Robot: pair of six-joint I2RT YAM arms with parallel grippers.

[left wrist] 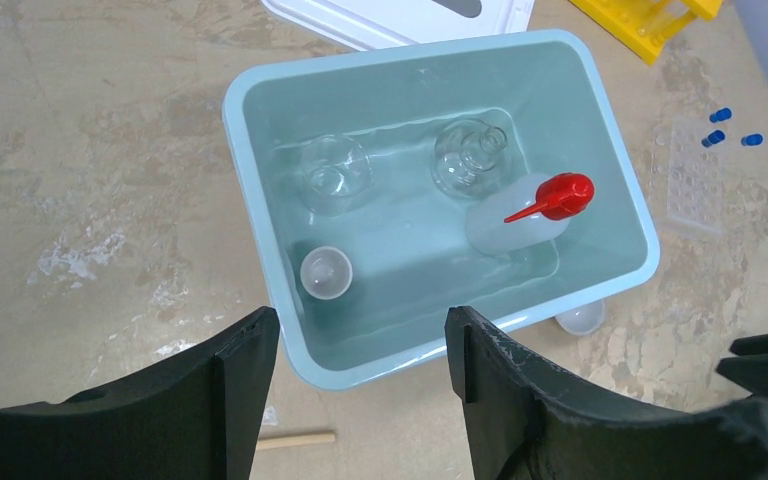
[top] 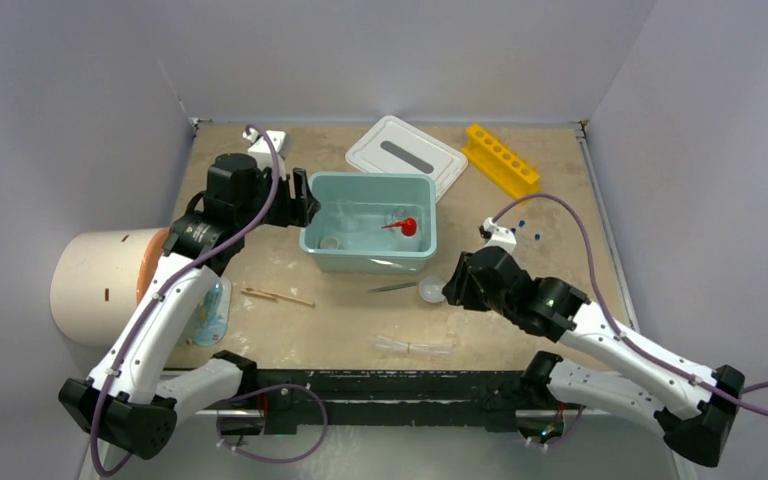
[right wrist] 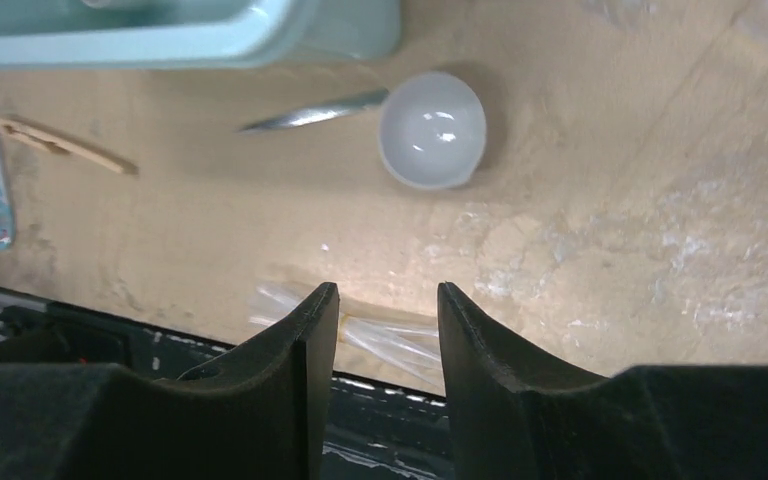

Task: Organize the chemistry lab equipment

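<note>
Nearest the arm bases, the clear tubes (top: 415, 347) are seen lying flat on the worktop (top: 340, 330), close to its near edge. Just beyond them the right tool (right wrist: 385, 300) is held with its jaws partly apart and nothing gripped. In its wrist view the tubes are glimpsed through the gap, and they are not touched. A little farther on, a white bowl (right wrist: 432, 130) is set upright on the worktop, with the metal tweezers (right wrist: 315, 110) laid just beside it, one end at its rim. Off to the left the wooden sticks (top: 278, 296) are laid flat, and the cream cylinder (top: 95, 285) is found on its side at the left edge. At mid-depth the teal tub (top: 365, 262) is left uncovered. The left tool (left wrist: 362, 325) is held over its left end, jaws wide apart and empty. Inside the tub the squeeze bottle (left wrist: 525, 215) with its red nozzle is stood upright, alongside two clear flasks (left wrist: 335, 172) and a second white bowl (left wrist: 325, 272). To the right of the tub the blue pieces (left wrist: 715, 138) are scattered near a clear well plate (left wrist: 695, 180). Farthest back, the white lid (top: 405, 155) and a yellow rack (top: 500, 160) are seen.
</note>
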